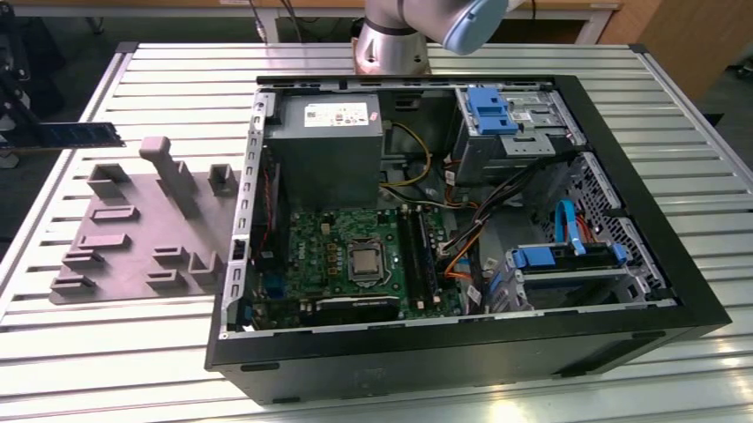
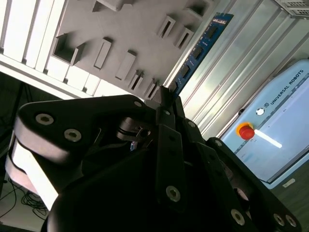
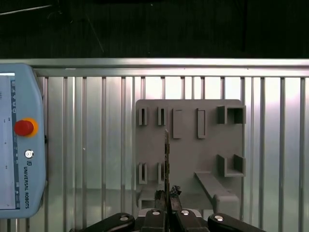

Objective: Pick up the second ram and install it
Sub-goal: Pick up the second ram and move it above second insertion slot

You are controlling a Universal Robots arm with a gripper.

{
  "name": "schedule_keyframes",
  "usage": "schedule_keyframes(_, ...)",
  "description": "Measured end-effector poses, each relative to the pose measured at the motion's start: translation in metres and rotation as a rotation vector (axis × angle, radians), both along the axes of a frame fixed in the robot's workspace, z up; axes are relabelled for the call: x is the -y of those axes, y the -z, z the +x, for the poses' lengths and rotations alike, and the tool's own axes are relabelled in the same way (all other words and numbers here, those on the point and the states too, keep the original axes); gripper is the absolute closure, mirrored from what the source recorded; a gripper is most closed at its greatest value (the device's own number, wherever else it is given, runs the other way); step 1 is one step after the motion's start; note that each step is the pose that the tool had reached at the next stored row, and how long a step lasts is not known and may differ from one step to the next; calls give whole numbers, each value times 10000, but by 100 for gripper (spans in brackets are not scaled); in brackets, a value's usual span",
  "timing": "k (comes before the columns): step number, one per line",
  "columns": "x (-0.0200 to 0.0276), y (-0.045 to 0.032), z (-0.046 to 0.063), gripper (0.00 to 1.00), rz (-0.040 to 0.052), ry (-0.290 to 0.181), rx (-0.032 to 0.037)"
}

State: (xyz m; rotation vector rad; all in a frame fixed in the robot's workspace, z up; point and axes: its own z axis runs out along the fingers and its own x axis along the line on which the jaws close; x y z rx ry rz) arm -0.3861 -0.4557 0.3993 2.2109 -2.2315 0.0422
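Note:
The second ram (image 3: 166, 154) is a slim dark stick, seen edge-on in the first wrist view. My gripper (image 3: 167, 194) is shut on it near its middle. In the second wrist view the ram (image 2: 198, 50) reaches out from the dark fingers (image 2: 166, 104) and shows blue-green marks. In the exterior view the ram (image 1: 80, 134) hangs level by the table's edge on that view's left, above and beside the grey holder plate (image 1: 130, 238). The motherboard (image 1: 341, 233), with its long black slots (image 1: 418, 251), lies inside the open computer case (image 1: 471, 352).
The arm's base (image 1: 394, 40) stands behind the case. A teach pendant with a red button (image 3: 21, 145) lies on the slatted metal table (image 3: 96, 145) next to the holder plate (image 3: 193, 159). The case also holds a power supply (image 1: 324, 145), blue drive bays (image 1: 495, 110) and loose cables.

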Motion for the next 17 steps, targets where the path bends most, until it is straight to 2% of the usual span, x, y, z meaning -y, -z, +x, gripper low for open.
schedule_keyframes(4,0,-1,80,86,-1,0,-2)
schedule_keyframes(17,0,0,459,86,0,0,0)
